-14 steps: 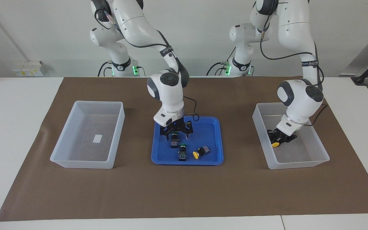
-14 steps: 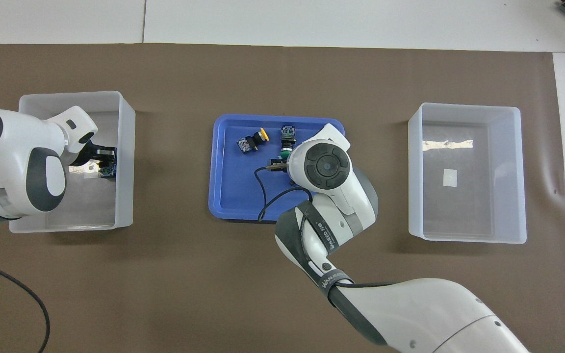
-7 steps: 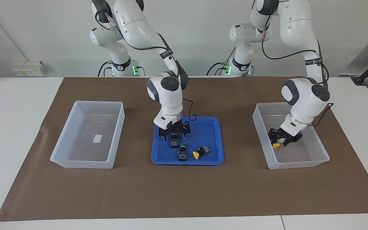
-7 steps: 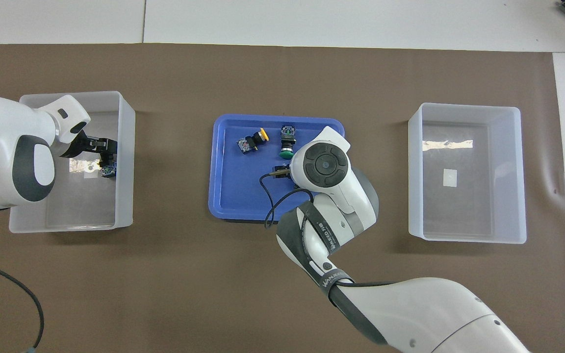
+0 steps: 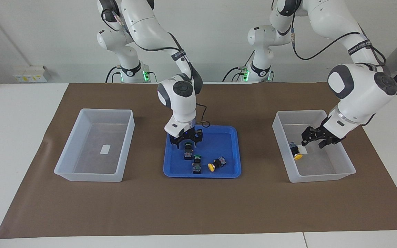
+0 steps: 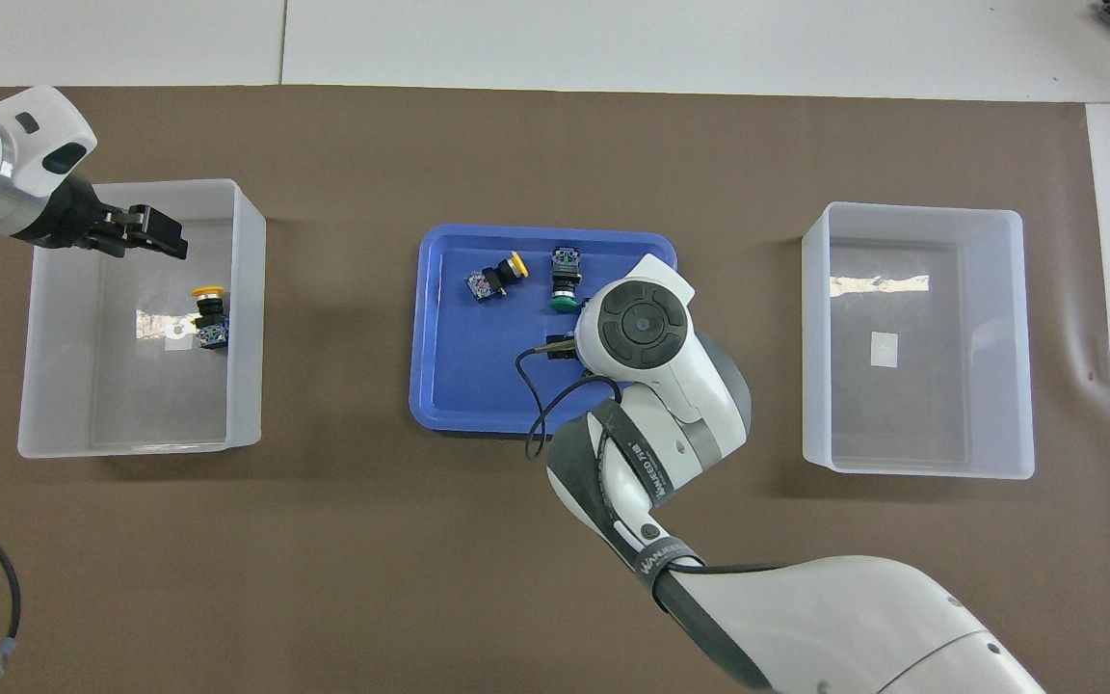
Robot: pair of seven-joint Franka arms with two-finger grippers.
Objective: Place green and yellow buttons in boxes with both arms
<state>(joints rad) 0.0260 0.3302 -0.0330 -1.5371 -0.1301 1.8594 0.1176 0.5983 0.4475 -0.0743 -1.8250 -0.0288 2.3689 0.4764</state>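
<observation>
Left pincer (image 5: pixel 311 138) up over the box (image 5: pixel 346 165) at the left arm's end of the worktop (image 5: pixel 19 137), fingers spread and holding nothing. One yellow button (image 5: pixel 295 152) lying on that box's floor, close against the wall nearest the blue tray (image 5: pixel 234 151), cap pointing away from the robots, clear of the pincer.

Right pincer (image 5: pixel 185 140) low over the tray in the middle of the brown mat (image 5: pixel 198 206), straddling a green button (image 5: pixel 187 151); fingers a little apart on either side of it, contact with the button impossible to tell. From overhead, wrist of the right arm hiding this button and the pincer itself.

Second green button (image 5: pixel 196 164) on the tray floor, farther from the robots than the first, just beside it, cap toward the robots. Second yellow button (image 5: pixel 216 164) near it, lying on its side, toward the left arm's end of the tray, cap pointing toward the right arm's end.

Other box (image 5: pixel 81 172) at the right arm's end of the worktop, only a small white sticker (image 5: pixel 105 149) on its floor.
</observation>
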